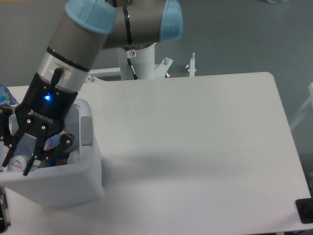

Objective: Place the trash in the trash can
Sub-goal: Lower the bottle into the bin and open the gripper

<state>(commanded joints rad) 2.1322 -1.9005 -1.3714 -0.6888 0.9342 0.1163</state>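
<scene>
View: fixed camera, looking down on the scene from above and in front.
Worktop (195,137): white, rounded corners, fills most of the frame; grey floor beyond its far edge.
Trash can (73,183): large white boxy bin with a thick rounded rim, standing on the worktop at the left, near the front edge. A grey panel (86,129) shows on its right side wall. Its left part is cut off by the frame edge.
Arm (78,44): grey links with light blue joint caps, reaching from the white base post (142,61) at the far edge down and to the left, ending over the trash can opening. A blue light glows on the black wrist housing.
Gripper (24,154): black, two fingers pointing down into the mouth of the trash can, fingers spread apart.
Bottle (18,161): clear plastic with a white rounded part bearing a small blue and red mark, at the gripper fingers, by the mouth of the trash can. Whether a finger touches it cannot be told. Red and blue patches show further right inside the bin, near the right-hand finger.
Packet: not made out; the gripper and the bin wall hide much of the interior.
Blue-white object (4,94): at the far left edge behind the gripper, mostly cut off, unidentifiable.
Black item (305,211): small dark shape at the lower right corner, past the worktop edge.
</scene>
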